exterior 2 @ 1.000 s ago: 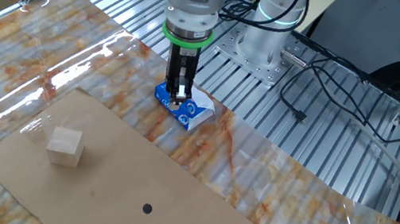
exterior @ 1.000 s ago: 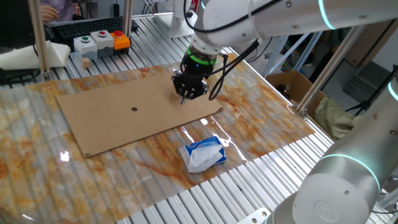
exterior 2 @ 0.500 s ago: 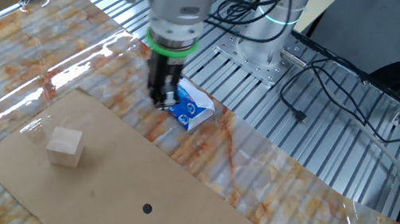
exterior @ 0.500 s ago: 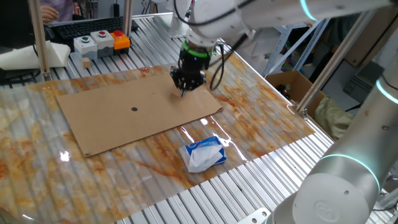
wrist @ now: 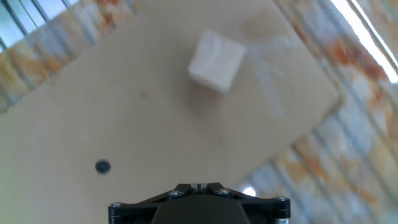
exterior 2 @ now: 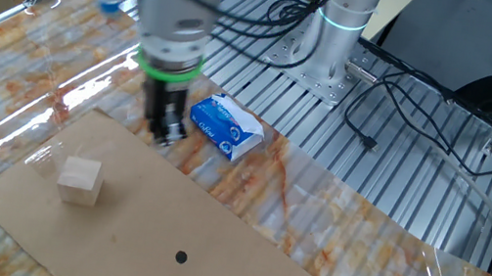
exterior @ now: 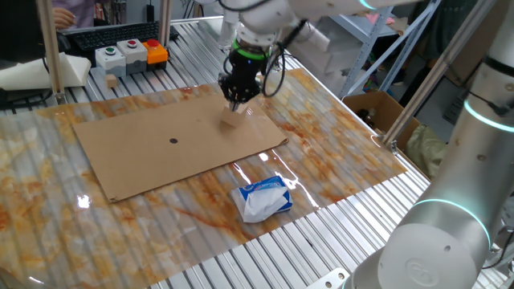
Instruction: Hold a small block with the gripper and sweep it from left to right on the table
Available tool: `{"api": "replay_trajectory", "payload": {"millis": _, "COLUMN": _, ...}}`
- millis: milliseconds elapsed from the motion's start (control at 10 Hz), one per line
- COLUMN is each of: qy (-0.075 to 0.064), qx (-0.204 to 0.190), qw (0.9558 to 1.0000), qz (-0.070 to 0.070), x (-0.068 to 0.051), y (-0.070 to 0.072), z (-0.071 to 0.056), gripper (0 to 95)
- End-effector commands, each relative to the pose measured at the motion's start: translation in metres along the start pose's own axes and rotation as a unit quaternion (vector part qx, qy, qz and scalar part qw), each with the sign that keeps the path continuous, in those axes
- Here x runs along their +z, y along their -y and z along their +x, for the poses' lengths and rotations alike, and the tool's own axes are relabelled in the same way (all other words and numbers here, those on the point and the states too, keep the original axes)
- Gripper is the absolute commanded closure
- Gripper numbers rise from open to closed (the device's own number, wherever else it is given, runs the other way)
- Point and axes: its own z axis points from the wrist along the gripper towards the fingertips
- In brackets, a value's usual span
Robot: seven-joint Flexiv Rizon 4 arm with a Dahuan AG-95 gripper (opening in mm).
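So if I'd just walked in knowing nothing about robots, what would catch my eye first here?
Probably the big white arm, its black gripper with a green ring hanging over the edge of a brown cardboard sheet. Next, the small block, a pale wooden cube sitting alone on that sheet, apart from the gripper. Then the blue-and-white tissue pack on the glossy orange-marbled table beside the sheet.

Glossy marbled table [exterior 2: 332,221]; matt cardboard sheet [exterior 2: 161,234]; wooden block [exterior 2: 80,180]
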Motion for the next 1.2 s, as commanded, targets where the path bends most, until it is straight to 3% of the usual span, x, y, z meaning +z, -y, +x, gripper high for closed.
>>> {"api": "replay_trajectory", "payload": {"millis": 100, "qy": -0.002, "qx": -0.003, "qw": 1.0000, "qz": 0.001, "x": 0.001, "y": 0.000, "z": -0.010, "gripper": 95.0}}
{"api": "replay_trajectory", "payload": {"millis": 500, "qy": -0.004, "qx": -0.036, "qw": 0.9993, "qz": 0.002, "x": 0.004, "y": 0.005, "z": -0.050, "gripper": 95.0}}
{"api": "replay_trajectory", "payload": {"millis": 800, "qy": -0.001, "qx": -0.051, "qw": 0.9987, "qz": 0.001, "x": 0.008, "y": 0.013, "z": -0.054, "gripper": 95.0}}
{"api": "replay_trajectory", "payload": {"millis": 900, "qy": -0.001, "qx": -0.063, "qw": 0.9980, "qz": 0.000, "x": 0.014, "y": 0.022, "z": -0.055, "gripper": 95.0}}
{"api": "replay_trajectory", "payload": {"millis": 1200, "qy": 0.002, "qx": -0.070, "qw": 0.9975, "qz": -0.001, "x": 0.018, "y": 0.026, "z": -0.056, "gripper": 95.0}}
